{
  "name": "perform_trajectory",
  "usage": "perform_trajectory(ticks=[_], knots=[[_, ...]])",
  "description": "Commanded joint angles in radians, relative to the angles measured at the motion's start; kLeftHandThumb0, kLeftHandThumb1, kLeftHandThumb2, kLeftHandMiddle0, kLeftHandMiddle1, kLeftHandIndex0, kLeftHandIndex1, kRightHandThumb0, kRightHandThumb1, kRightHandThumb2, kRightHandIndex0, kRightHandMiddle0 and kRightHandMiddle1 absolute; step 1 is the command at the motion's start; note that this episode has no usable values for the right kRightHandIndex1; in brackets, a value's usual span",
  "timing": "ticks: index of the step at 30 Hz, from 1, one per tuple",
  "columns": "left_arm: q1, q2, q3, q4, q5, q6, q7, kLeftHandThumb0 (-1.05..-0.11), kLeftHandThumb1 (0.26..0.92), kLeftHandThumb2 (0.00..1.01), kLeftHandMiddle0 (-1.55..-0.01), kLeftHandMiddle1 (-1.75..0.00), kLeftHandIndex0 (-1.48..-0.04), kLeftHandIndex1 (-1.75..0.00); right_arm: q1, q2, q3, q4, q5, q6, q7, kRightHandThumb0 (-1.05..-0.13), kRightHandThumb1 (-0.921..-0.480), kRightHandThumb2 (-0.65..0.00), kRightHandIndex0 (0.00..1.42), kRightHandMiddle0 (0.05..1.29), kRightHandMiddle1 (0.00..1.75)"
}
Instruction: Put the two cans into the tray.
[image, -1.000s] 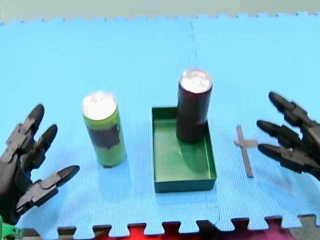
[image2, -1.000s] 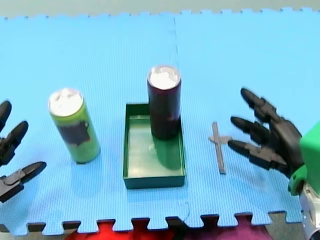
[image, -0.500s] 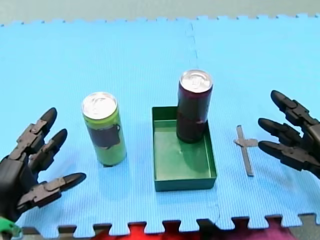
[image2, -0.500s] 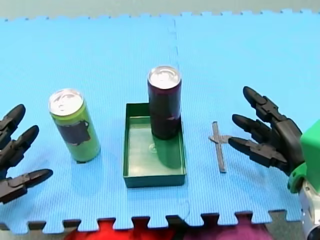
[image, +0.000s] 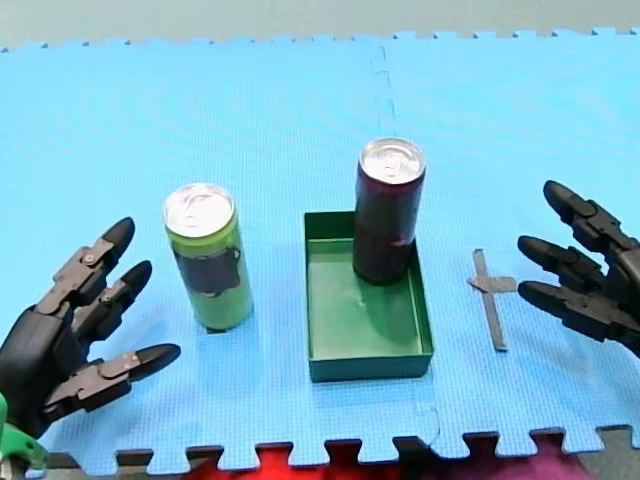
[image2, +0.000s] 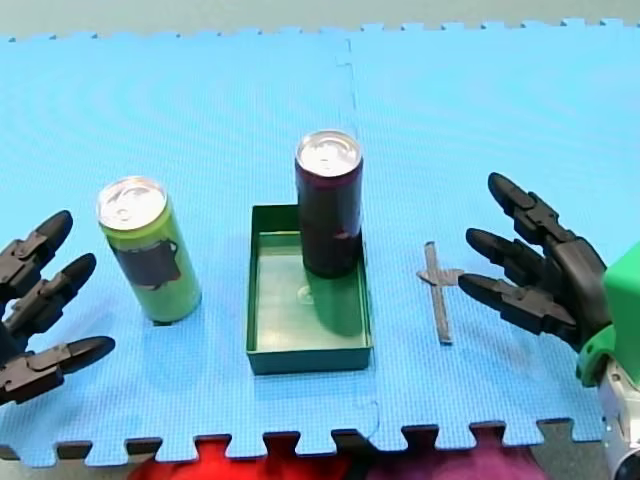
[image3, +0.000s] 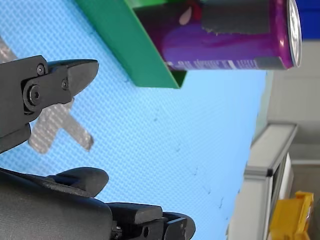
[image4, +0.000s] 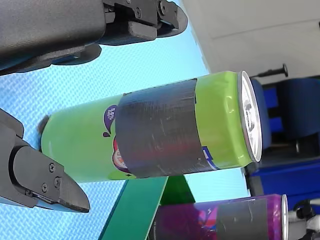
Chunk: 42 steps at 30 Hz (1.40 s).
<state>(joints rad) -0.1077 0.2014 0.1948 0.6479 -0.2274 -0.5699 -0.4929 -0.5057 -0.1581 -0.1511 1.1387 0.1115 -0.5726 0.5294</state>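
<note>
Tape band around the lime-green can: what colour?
Black tape band on the lime-green can, clearest in the second wrist view.

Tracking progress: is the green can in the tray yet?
Out. The green can stands upright on the mat beside the tray, apart from it; the left hand is near it, holding nothing.

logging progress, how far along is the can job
Done: the purple can stands in the green tray. In hand: nothing; the left hand is beside the green can, the right hand right of the tray. Left: the green can, on the mat.
</note>
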Motion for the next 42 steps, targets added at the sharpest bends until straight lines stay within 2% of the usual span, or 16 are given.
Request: perform_trajectory(ticks=[1,9,19,29,42], knots=[[-0.01,0.003,-0.001,0.008,0.003,-0.001,0.004,-1.048,0.806,0.02,-0.28,-0.03,-0.12,0.0,-0.004,-0.003,-0.006,0.005,0.005,0.001,0.002,-1.048,-0.88,-0.002,0.27,0.14,0.0],[-0.028,0.0,-0.005,0.025,0.016,-0.012,0.018,-1.048,0.821,0.02,-0.32,-0.04,-0.13,0.0,-0.007,-0.004,-0.012,0.013,0.009,-0.006,0.016,-1.048,-0.886,-0.003,0.27,0.14,0.0],[-0.073,0.002,-0.011,0.076,0.028,-0.033,0.022,-1.048,0.841,0.02,-0.34,-0.05,-0.14,-0.01,-0.009,-0.014,-0.023,0.034,0.009,-0.024,0.038,-1.048,-0.898,-0.007,0.27,0.15,0.0],[-0.12,0.005,-0.018,0.114,0.011,-0.012,-0.032,-1.048,0.862,0.02,-0.34,-0.04,-0.14,0.0,-0.005,-0.017,-0.034,0.033,0.016,-0.032,0.056,-1.048,-0.909,-0.009,0.27,0.15,0.0],[-0.129,0.008,-0.039,0.093,0.025,0.01,-0.058,-1.048,0.878,0.02,-0.33,-0.03,-0.15,-0.01,0.0,-0.016,-0.039,0.038,0.016,-0.048,0.061,-1.048,-0.921,-0.03,0.26,0.15,0.0]])
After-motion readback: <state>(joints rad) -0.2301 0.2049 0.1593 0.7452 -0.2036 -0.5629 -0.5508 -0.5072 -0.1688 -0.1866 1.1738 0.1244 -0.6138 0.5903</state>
